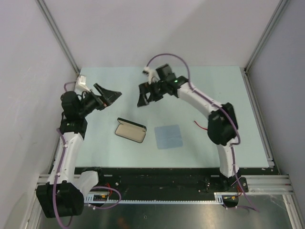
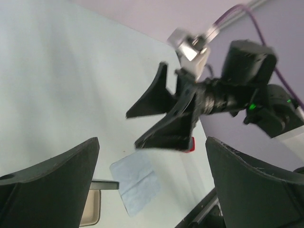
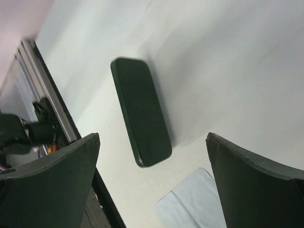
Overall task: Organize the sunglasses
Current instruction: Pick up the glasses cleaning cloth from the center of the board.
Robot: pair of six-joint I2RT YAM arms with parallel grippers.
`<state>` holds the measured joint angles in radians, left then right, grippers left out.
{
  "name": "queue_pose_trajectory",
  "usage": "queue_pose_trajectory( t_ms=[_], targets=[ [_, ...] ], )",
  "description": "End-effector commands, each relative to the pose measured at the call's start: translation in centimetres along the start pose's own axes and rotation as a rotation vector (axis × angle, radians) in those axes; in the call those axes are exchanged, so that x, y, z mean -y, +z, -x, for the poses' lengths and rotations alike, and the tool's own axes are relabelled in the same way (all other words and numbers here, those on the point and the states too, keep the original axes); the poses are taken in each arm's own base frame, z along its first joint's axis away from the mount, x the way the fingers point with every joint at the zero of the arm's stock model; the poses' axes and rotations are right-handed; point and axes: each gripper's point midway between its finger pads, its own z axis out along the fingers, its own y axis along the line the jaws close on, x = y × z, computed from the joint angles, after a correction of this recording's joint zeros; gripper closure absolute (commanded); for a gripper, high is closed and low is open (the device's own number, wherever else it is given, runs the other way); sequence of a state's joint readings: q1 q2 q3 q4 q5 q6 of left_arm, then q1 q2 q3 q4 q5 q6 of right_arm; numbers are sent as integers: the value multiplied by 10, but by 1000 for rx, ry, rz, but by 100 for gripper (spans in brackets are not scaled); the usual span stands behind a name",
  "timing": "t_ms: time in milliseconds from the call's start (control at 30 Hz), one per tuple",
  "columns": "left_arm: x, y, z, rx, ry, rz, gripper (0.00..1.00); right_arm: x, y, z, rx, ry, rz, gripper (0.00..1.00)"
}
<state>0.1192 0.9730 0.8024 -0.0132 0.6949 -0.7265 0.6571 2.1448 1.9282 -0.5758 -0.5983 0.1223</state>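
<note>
The case (image 1: 130,130) lies open near the table's middle, its beige inside facing up; the right wrist view shows its dark outside (image 3: 141,111). A grey-blue cloth (image 1: 169,137) lies flat just right of it. My left gripper (image 1: 108,93) hovers open behind the case's left end, nothing between its fingers (image 2: 152,190). My right gripper (image 1: 147,99) hangs open above the table behind the case, also empty (image 3: 152,190). The sunglasses are only partly visible. In the left wrist view a small red bit (image 2: 191,144) peeks from behind the right gripper (image 2: 142,128); it is part of the sunglasses.
Grey walls and metal rails enclose the pale table (image 1: 214,95) on three sides. A black base strip (image 1: 167,179) runs along the near edge between the two arm bases. The red sunglasses lie on the table, partly hidden by the right arm.
</note>
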Motion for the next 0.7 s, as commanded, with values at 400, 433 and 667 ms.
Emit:
queue_pose_trajectory(
  t_ms=[400,433,667],
  targets=[
    [81,59,-91,-263,194,-155,7,47,-179,-39,278,277,-574,16],
    [88,62,-106,-294,212,-167,9,49,-180,-46,266,283,-581,20],
    [73,98,-176,-441,297,-33,32,82,-162,-91,158,372,-683,31]
  ],
)
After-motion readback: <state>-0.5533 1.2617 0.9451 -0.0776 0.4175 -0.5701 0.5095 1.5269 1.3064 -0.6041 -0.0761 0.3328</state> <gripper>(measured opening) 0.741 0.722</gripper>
